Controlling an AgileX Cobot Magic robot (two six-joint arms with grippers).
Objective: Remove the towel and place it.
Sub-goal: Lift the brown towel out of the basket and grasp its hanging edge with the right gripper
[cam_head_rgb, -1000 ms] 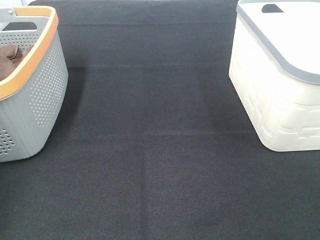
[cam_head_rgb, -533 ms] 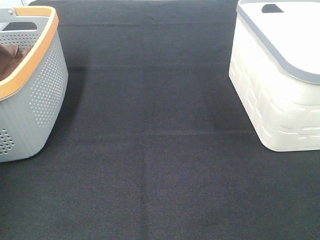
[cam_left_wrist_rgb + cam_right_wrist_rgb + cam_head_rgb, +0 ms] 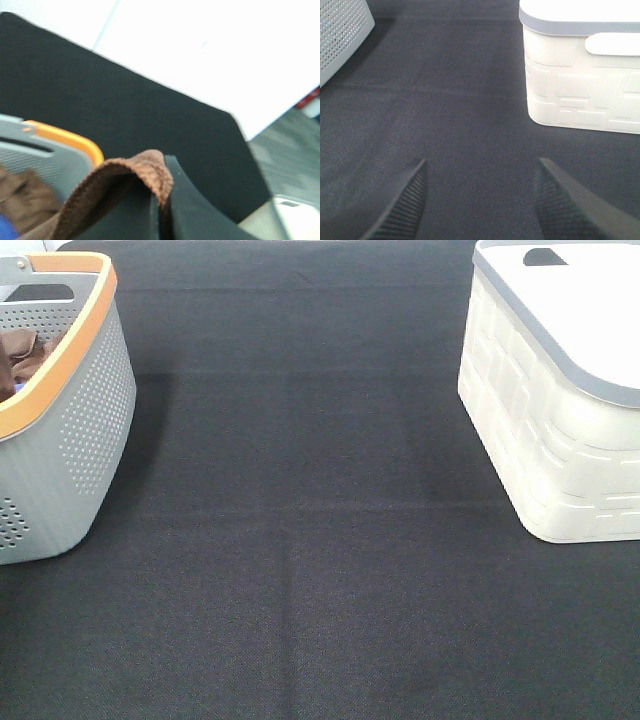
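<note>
The towel (image 3: pixel 127 172) is a reddish-brown cloth; a fold of it is clamped in my left gripper (image 3: pixel 161 202), above the grey basket with the orange rim (image 3: pixel 67 141). Its tag does not show. More brown cloth (image 3: pixel 25 200) lies bunched lower in that basket. In the exterior high view a strip of brown cloth (image 3: pixel 22 352) stands up inside the grey basket (image 3: pixel 85 410); neither gripper shows there. My right gripper (image 3: pixel 480 200) is open and empty, well above the black table cover (image 3: pixel 460 115).
A white basket with a grey rim (image 3: pixel 545 430) stands at the right and also shows in the right wrist view (image 3: pixel 580 85). A black cloth (image 3: pixel 300 520) covers the table between the two baskets. Something blue (image 3: pixel 6 229) shows in the grey basket.
In the exterior high view the brown cloth in the grey basket has gone from a low bunch to a raised, drawn-up strip. The baskets have not moved.
</note>
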